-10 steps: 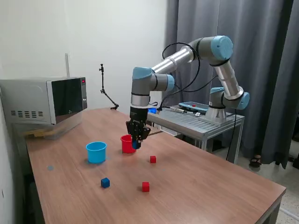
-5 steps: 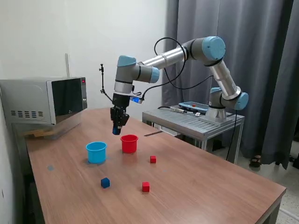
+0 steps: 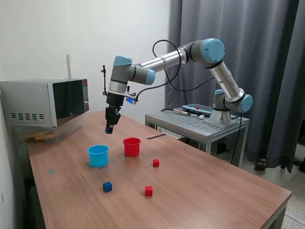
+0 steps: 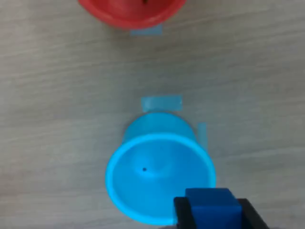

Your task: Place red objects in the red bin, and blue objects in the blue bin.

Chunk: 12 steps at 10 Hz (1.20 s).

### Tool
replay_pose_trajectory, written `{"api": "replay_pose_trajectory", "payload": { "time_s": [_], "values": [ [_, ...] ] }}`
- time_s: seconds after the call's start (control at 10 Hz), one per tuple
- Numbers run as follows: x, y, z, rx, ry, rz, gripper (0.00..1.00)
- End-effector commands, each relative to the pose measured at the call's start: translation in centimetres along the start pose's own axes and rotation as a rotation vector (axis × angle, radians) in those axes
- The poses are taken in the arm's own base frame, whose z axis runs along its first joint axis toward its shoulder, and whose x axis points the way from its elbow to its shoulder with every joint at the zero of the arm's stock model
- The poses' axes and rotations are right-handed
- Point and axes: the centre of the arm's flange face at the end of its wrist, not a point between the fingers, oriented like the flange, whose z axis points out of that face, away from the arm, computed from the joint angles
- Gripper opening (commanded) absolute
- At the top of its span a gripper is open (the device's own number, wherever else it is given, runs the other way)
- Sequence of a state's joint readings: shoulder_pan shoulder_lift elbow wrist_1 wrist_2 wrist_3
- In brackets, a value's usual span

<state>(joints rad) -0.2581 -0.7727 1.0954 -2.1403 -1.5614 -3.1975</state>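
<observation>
End effector clenched on a dark blue cube, pinched between the two black fingers so that its top face shows in the wrist view. Raised well above the tabletop, high enough to clear both rims. Blue cup nearly underneath, open mouth up and apparently empty, with only a small dark speck on its floor; cube overlapping the near edge of the rim in the wrist view rather than sitting over the centre, so probably not yet lined up for a clean drop. Likely step in hand: carrying the cube toward the blue cup.

Red cup just beside the blue one, toward the exterior view's right, upright, mouth up; contents not readable. Pale tape marks on the wood next to each cup in the wrist view, seemingly fixing where the cups stand.

Left on the tabletop, well apart from the cups: a second blue cube in front of the blue cup, a red cube near it, another red cube closer to the red cup. Spread out with open wood between them, leaving room for a grasp from above.

Risk, as a judgement: release this far off centre could clip the rim and bounce the cube out.
</observation>
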Motion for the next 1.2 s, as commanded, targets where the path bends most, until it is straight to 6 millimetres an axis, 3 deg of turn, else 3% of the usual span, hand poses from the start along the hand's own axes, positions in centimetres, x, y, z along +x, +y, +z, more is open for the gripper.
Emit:
{"api": "replay_pose_trajectory", "payload": {
  "time_s": [0.0, 0.3, 0.6, 1.1],
  "values": [
    [-0.5, 0.8, 1.0, -0.026, -0.002, 0.012, 0.0],
    [-0.5, 1.2, 1.9, -0.048, 0.0, 0.012, 0.0],
    [-0.5, 0.8, 4.6, -0.02, 0.003, 0.012, 0.0],
    [-0.6, 1.4, 6.5, -0.025, 0.007, 0.014, 0.0]
  ]
}}
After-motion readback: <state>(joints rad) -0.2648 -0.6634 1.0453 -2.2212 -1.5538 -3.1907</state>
